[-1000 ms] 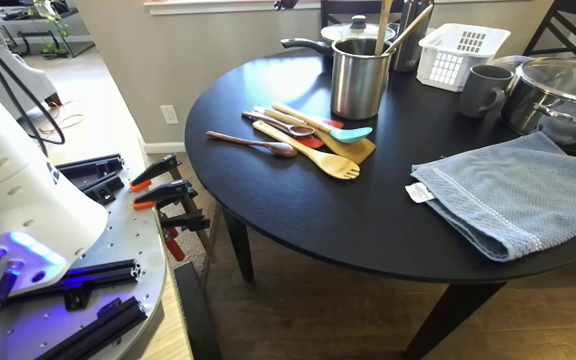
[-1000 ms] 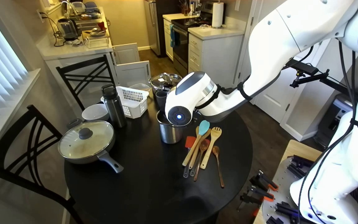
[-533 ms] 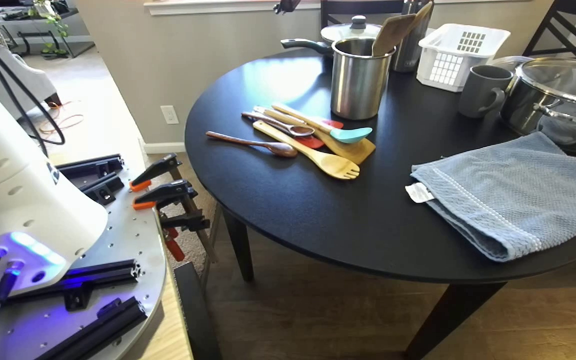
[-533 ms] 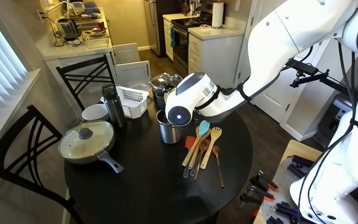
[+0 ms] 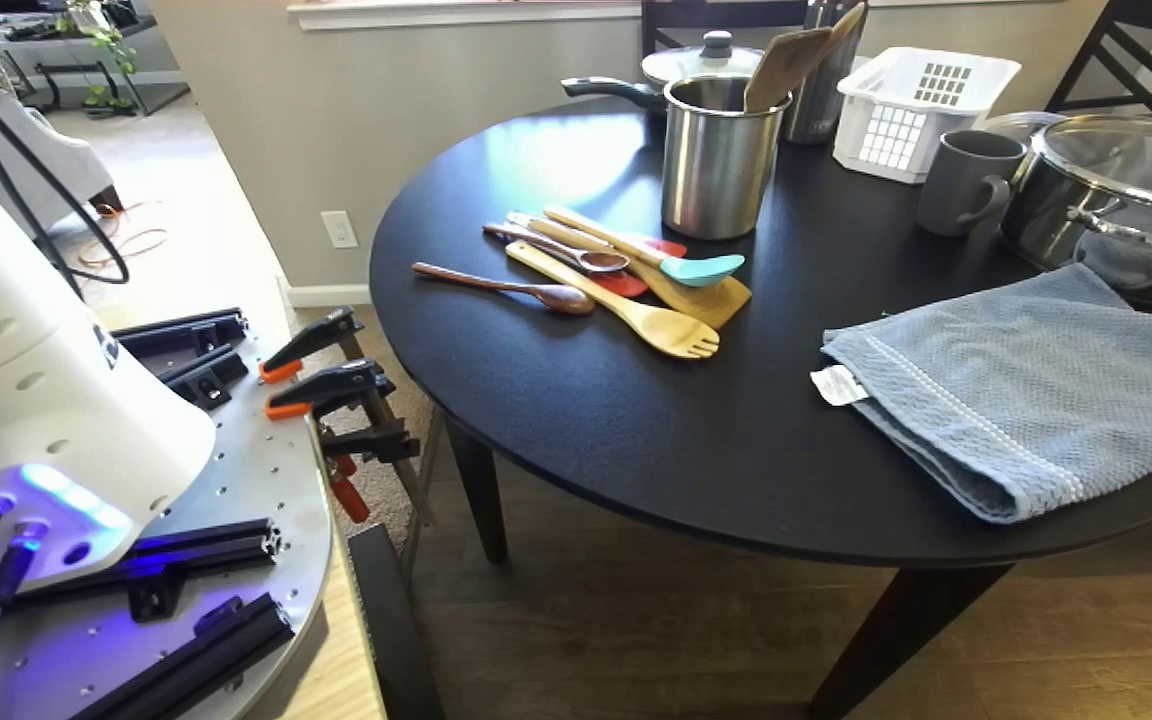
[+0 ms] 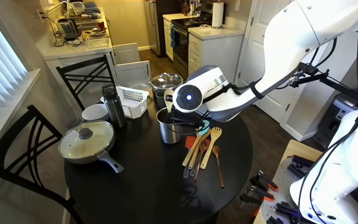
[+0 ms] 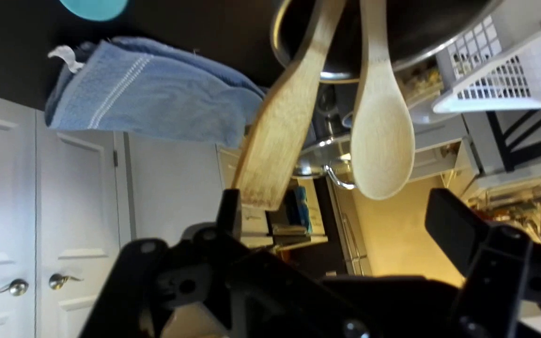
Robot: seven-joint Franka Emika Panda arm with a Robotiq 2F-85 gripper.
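The black gripper is spread apart. Wrist view: flat pale-wood spatula at its eleven o'clock — oval pale-wood spoon at one.

Home kitchen and dining area, round table, chairs, stove, refrigerator, kettle

In an exterior view, the white arm reaches over the right edge of the round black surface. A steel pot stands well in from the edges, a wooden utensil poking up from it. More utensils lie toward the right edge; a lidded pan sits at the left edge.
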